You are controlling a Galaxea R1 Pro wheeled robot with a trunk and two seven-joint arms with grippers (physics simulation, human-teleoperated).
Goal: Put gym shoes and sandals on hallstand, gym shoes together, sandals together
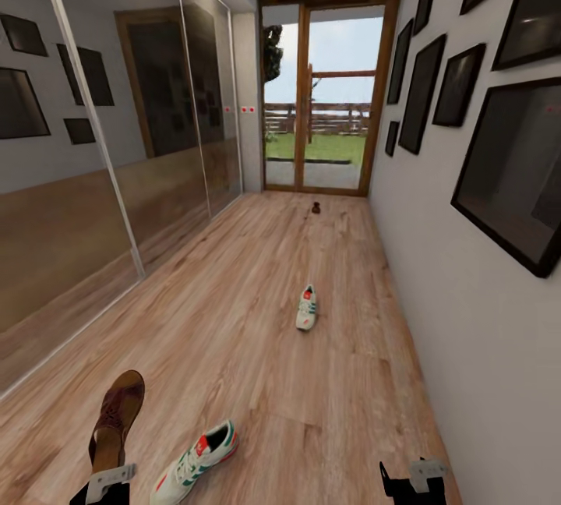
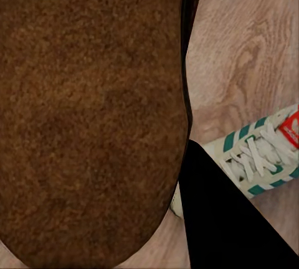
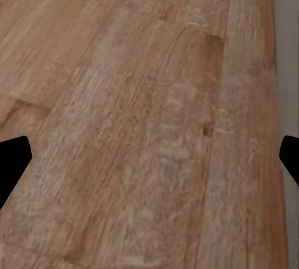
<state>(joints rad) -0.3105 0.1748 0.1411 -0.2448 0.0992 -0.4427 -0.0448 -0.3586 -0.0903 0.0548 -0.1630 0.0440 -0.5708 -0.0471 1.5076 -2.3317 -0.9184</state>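
Left gripper (image 1: 109, 482) jaws grip one sandal (image 1: 117, 415), lifted just beside the near gym shoe (image 1: 195, 462); right gripper (image 1: 413, 482) jaws open, empty — next, probably carrying it to the hallstand.

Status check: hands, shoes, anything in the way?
Left hand shut on sandal. Right hand open, empty. Two trainers on floor. Corridor ahead not clear of footwear.

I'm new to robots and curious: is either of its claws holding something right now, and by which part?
The left gripper holds a flat brown sandal by its near end, toe pointing away. The right gripper is open over bare wood-plank floor, holding nothing.
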